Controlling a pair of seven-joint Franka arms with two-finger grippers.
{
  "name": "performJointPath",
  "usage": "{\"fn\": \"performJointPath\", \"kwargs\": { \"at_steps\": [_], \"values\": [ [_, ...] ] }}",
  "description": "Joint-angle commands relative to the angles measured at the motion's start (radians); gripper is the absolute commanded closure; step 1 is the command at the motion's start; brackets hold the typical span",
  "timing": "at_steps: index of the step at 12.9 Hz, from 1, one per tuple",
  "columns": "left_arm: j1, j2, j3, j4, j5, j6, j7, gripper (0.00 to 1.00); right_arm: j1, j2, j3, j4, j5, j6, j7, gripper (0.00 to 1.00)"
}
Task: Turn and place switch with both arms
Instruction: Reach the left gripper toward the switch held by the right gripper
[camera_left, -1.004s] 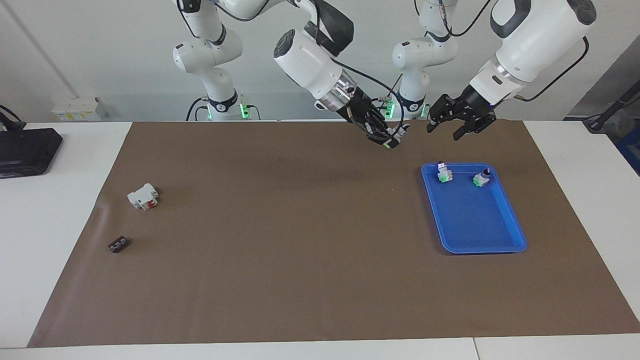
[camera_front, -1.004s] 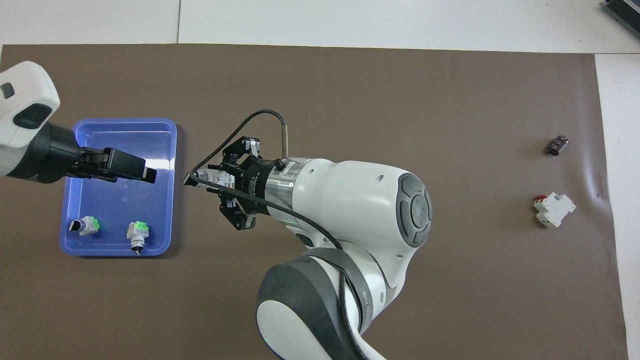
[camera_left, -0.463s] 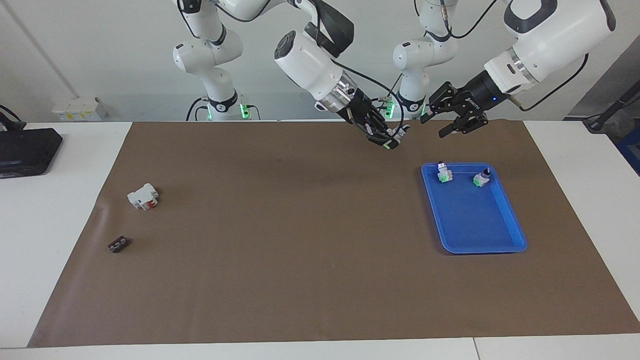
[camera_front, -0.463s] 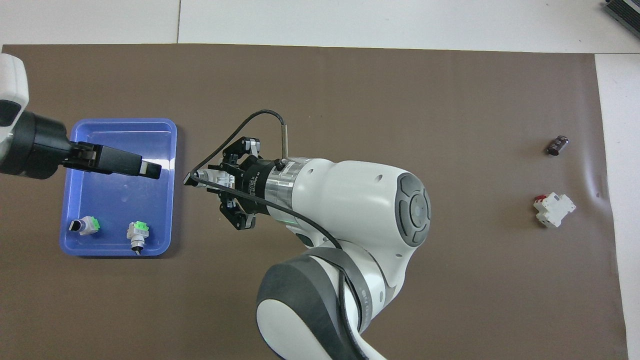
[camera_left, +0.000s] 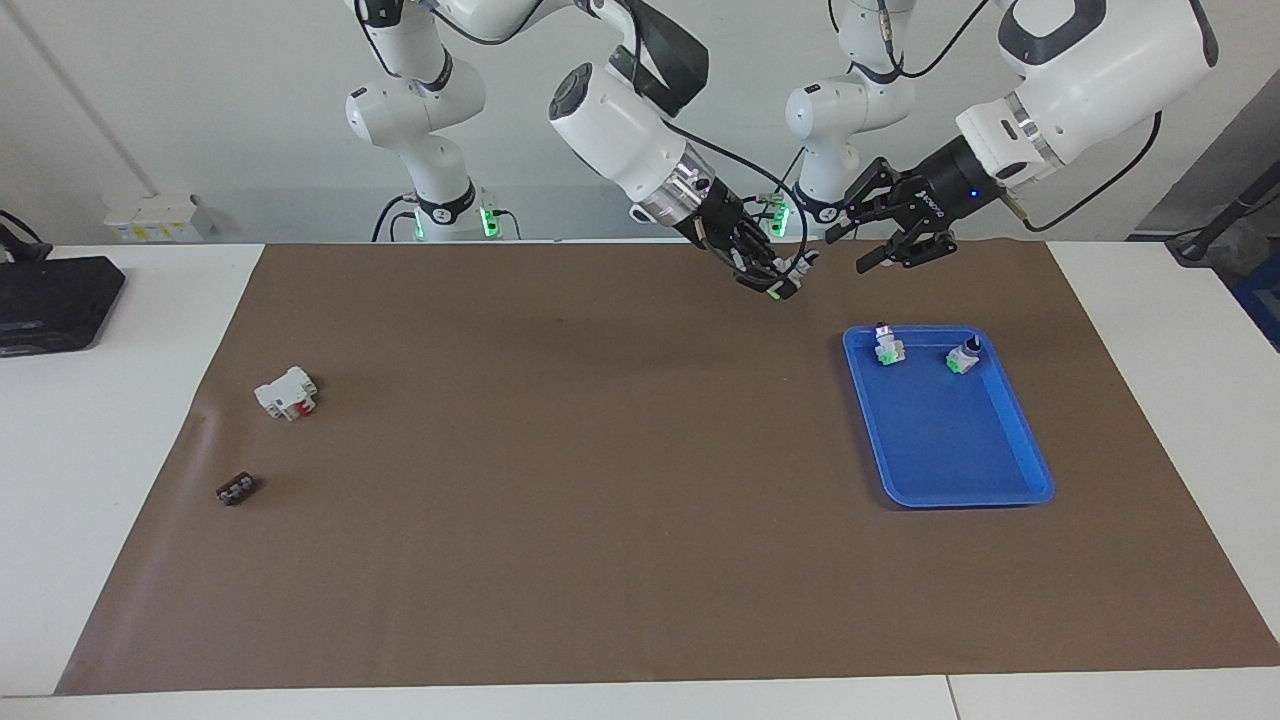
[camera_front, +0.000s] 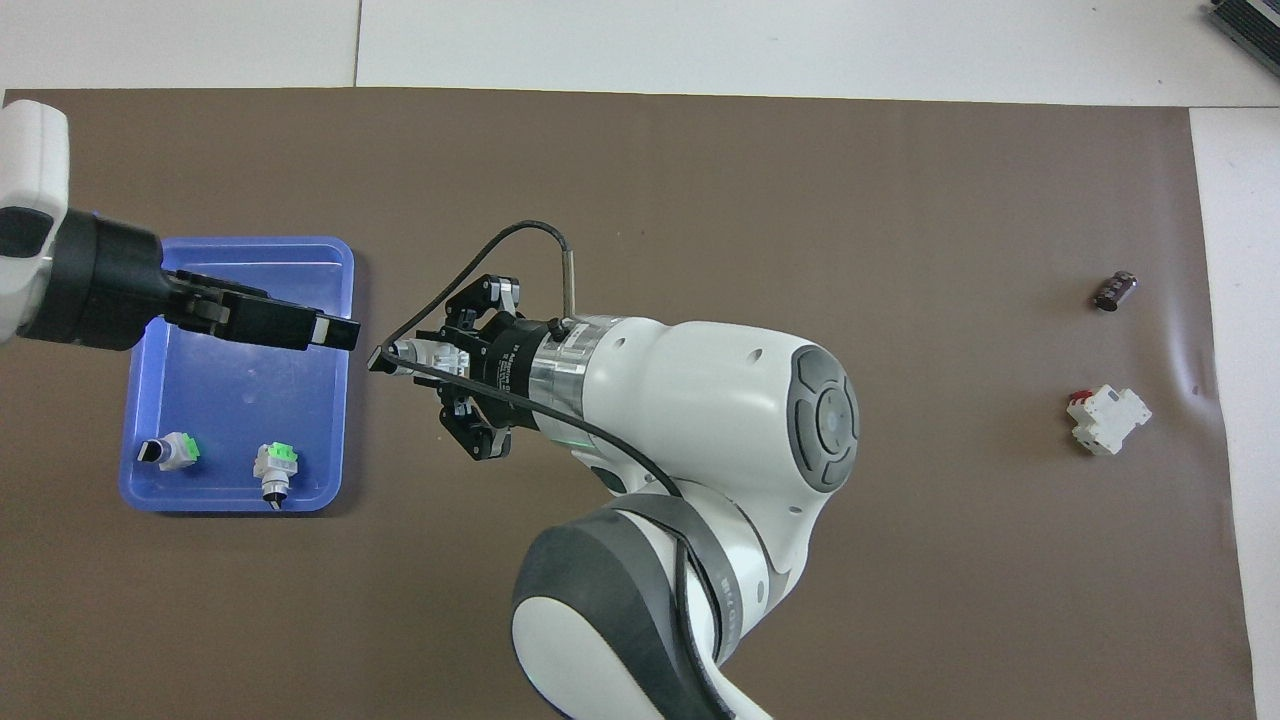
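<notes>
**Both pincers raised over the mat, switch held by the right one**

The table (camera_left: 130, 420) carries a brown mat (camera_left: 600, 500). At the right arm's end of the mat lie a white block with a red part (camera_left: 286, 393) and, farther from the robots, a small black ribbed block (camera_left: 237, 489). Both lie well apart from the arms.

The right arm (camera_left: 620, 125) reaches toward the middle of the table. The right pincer (camera_left: 775, 275) hangs in the air over bare mat, beside the blue tray (camera_left: 1010, 490). Its fingers are closed on the switch (camera_left: 792, 270), which shows white with a green side and points toward the left pincer.

The left arm (camera_left: 1080, 70) reaches in from its own end. The left pincer (camera_left: 868, 235) is held in the air by the tray's edge that faces the middle of the table, its fingers spread apart and holding nothing. Its tips are near the switch but apart from it.

The tray lies toward the left arm's end. Two more small switches (camera_left: 887, 347) (camera_left: 962, 357) stand in its part nearest the robots.
</notes>
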Motion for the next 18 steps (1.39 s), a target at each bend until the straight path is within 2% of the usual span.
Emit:
{"fn": "performJointPath", "kwargs": {
  "at_steps": [1,6,11,18],
  "values": [
    [-0.021,-0.024,0.003,-0.056,-0.021,0.077,0.039,0.5,-0.003,0.006,0.004,0.005,-0.008,0.006,-0.001,1.0],
    [-0.035,-0.038,0.003,-0.104,-0.021,0.105,0.085,0.5,-0.003,0.004,0.004,0.004,-0.008,0.002,-0.003,1.0],
    [-0.034,-0.045,0.003,-0.107,-0.021,0.049,0.089,0.55,-0.003,0.004,0.004,0.002,-0.008,0.0,-0.003,1.0],
    [-0.032,-0.052,0.003,-0.093,-0.031,-0.018,0.088,0.51,-0.005,0.004,0.002,0.002,-0.008,0.0,-0.003,1.0]
  ]
}}
